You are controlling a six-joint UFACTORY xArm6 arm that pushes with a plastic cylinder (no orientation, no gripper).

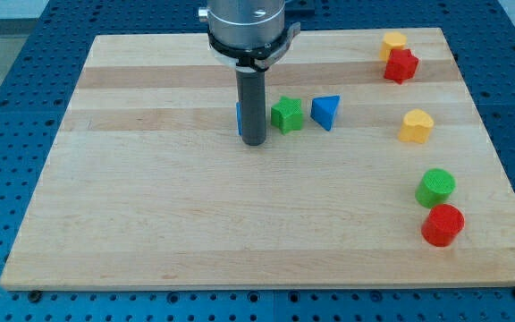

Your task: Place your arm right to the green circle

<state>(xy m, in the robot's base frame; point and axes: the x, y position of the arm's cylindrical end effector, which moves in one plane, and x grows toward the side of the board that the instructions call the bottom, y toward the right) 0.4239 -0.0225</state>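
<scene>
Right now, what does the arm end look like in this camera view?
A silver-grey metal cylinder at the view's top, ringed by a black clamp band, with a straight dark grey rod hanging from it. The rod is a plain round post, no markings or cables visible. My tip is its blunt flat lower end.

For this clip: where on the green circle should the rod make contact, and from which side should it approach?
No gripping here: my tip only pushes. The green circle has a round side wall; its right side is bare board, while the red block sits right below it. Approach from the view's right, probably stopping beside that wall.
</scene>
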